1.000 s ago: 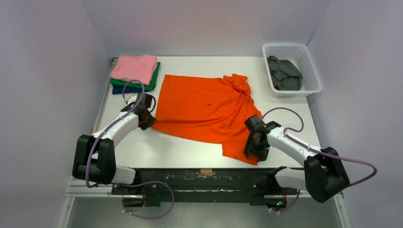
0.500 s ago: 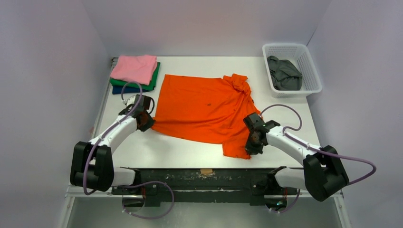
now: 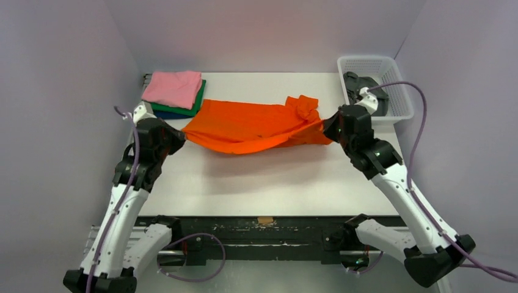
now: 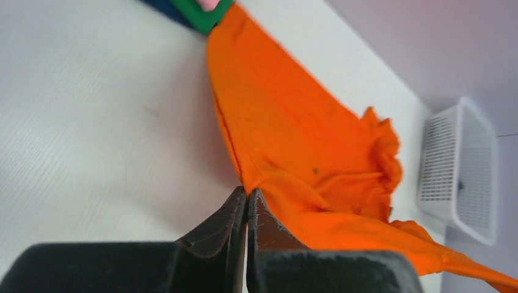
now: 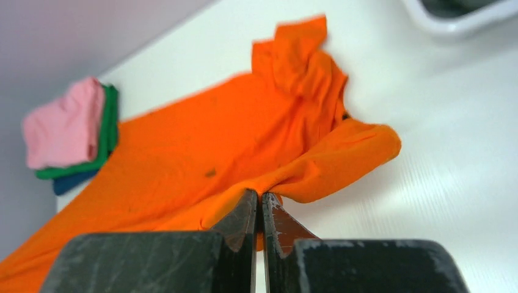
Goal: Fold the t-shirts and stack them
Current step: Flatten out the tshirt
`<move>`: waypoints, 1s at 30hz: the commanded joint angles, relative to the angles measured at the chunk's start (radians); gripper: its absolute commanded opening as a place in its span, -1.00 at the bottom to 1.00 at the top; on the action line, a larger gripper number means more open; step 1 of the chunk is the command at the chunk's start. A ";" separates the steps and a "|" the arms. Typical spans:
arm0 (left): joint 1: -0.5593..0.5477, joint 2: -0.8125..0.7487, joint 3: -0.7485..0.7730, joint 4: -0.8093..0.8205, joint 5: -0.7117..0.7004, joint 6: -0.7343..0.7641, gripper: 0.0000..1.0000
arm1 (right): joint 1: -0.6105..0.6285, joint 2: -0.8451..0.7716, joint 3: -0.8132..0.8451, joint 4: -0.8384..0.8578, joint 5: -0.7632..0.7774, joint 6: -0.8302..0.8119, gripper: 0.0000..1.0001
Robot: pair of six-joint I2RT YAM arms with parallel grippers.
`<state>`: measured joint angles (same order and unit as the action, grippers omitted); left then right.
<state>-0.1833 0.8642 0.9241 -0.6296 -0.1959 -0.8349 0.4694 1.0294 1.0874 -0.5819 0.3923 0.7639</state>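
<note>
From above, the orange t-shirt hangs slung between both arms, its near hem lifted off the bench, seemingly to lift it clear and spread it out. The pink-topped stack crowds the far left and the basket the far right, with open bench nearer. Left wrist: the left fingers are clenched on one hem corner. Right wrist: the right fingers pinch the other, beside a drooping sleeve.

No text, label, brand or number can be read in any view — the bright orange cloth t-shirt, the folded pink cloth t-shirt, the white plastic lattice basket and the white table show plain surfaces only.
</note>
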 commanded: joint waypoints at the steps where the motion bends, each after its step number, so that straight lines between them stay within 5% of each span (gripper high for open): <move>1: 0.007 -0.126 0.148 -0.030 0.012 0.050 -1.00 | 0.000 -0.089 0.149 0.045 0.124 -0.096 -1.00; 19: 0.007 -0.225 0.714 -0.159 0.239 0.173 -1.00 | 0.001 -0.102 0.859 -0.055 0.010 -0.449 -1.00; 30: 0.007 -0.213 0.757 -0.176 0.279 0.170 -1.00 | 0.001 -0.114 0.889 -0.022 0.016 -0.519 -1.00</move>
<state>-0.1833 0.6270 1.6764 -0.7990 0.0723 -0.6865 0.4706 0.9005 1.9995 -0.6376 0.3798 0.2951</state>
